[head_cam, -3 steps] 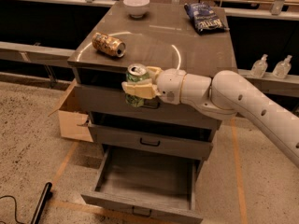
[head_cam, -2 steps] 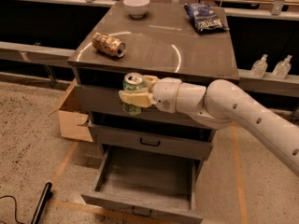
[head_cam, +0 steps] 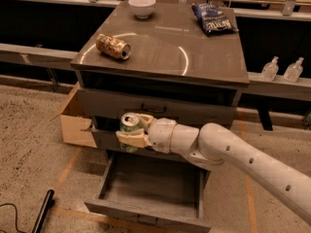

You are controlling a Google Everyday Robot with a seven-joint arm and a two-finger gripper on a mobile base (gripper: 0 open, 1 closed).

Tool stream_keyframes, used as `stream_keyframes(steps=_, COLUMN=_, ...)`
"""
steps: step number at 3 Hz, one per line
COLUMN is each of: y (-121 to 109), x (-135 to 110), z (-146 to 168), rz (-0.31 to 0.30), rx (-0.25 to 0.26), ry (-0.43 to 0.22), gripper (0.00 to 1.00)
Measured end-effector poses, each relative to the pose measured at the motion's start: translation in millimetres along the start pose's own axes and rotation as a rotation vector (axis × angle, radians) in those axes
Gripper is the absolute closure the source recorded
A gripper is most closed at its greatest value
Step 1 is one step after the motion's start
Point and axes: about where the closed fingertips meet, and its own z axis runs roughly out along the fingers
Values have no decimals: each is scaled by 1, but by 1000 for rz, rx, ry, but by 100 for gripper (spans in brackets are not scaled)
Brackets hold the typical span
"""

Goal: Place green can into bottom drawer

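Down on the floor at the far left lies a black stick-like object (head_cam: 43, 210) with a thin cable beside it. Behind that, tucked against the left side of the grey table (head_cam: 194, 52), sits an open cardboard box (head_cam: 75, 125).

On the table top, near the left front corner, a gold-tan can (head_cam: 113, 46) lies on its side. At the back edge, a little further right, stands a white bowl (head_cam: 142, 6).

Below, in front of the drawer fronts, the claw (head_cam: 132, 132) has its pale fingers (head_cam: 130, 140) closed around the green can (head_cam: 128, 126), gripping it by the body. The can is roughly upright, its silver top facing up, level with the middle drawer (head_cam: 104, 139) and towards its left side. It hangs above the rear left part of the bottom drawer (head_cam: 146, 191), which is pulled well out, its grey floor bare. The can is not touching that drawer. The top drawer (head_cam: 194, 111), above the claw, is closed, with a small dark handle on its front.

The white arm (head_cam: 243, 157) reaches in from the lower right, crossing over the open drawer's right rear corner.

Further right on the table, at the back, lies a dark blue snack bag (head_cam: 212, 17). Past the table's right edge, two clear bottles (head_cam: 282, 69) stand side by side on a low ledge.
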Motion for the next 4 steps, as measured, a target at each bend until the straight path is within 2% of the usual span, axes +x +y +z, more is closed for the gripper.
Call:
stream_keyframes(steps=1, y=15, x=58, z=16, rz=-64, rx=-21, ry=38, gripper=100)
stream_keyframes(steps=2, y=17, x=127, z=27, rz=-131, rx=-24, ry=126, gripper=100)
stream_keyframes(steps=3, y=18, x=127, z=27, rz=-131, rx=-24, ry=126, gripper=100)
stream_keyframes(steps=4, y=22, x=160, z=29, rz=-157, rx=-21, ry=129, gripper=100)
